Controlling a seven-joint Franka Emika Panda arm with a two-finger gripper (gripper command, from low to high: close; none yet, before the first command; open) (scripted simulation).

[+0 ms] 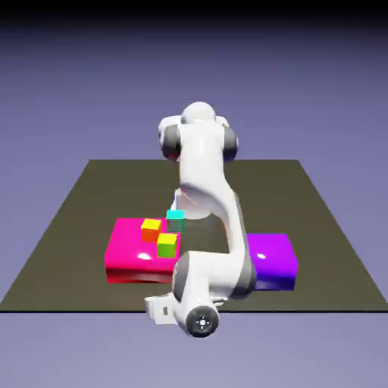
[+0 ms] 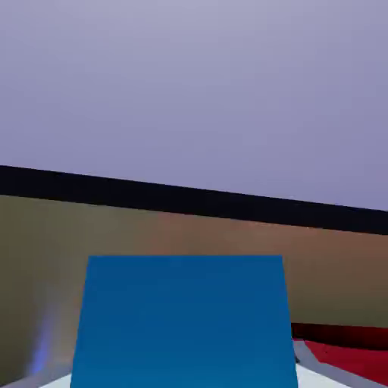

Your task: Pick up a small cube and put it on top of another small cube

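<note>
Progress: partway, by my judgement. A blue cube (image 2: 186,322) fills the bottom middle of my hand view, large, right where my fingertips sit, so I take it that the pick-up is done and the placing is left.
Claw: my fingers are hidden behind that blue cube in the hand view, and in the exterior view my hand shows at the near end of my own arm (image 1: 208,227). From where the cube sits I judge that I am pinching it, but I cannot see the fingers themselves.
Carried cube: it reads deeper blue here than cyan, perhaps from shade; I take it for the small cube of the task. It does not show in the exterior view.
Target cube: a tiny cyan cube (image 1: 175,220) stands at the back edge of the pink block (image 1: 125,246), just behind the orange cube (image 1: 151,228) and the green cube (image 1: 167,244), both yellow-topped. Nothing rests on it yet.
Other things: a purple block (image 1: 274,258) lies on the exterior view's right, apart from the pink one, both on the dark table (image 1: 76,220).
Hand view beyond the cube: brown table surface, a dark band, the plain backdrop, and a red sliver at the lower right that I cannot identify for sure.
Left to do: bring the carried cube over the cyan one, set it square on top, let go.
Risk: the orange and green cubes crowd the target, so a low approach could knock them.
Writing: none readable anywhere; no brands or labels show.
</note>
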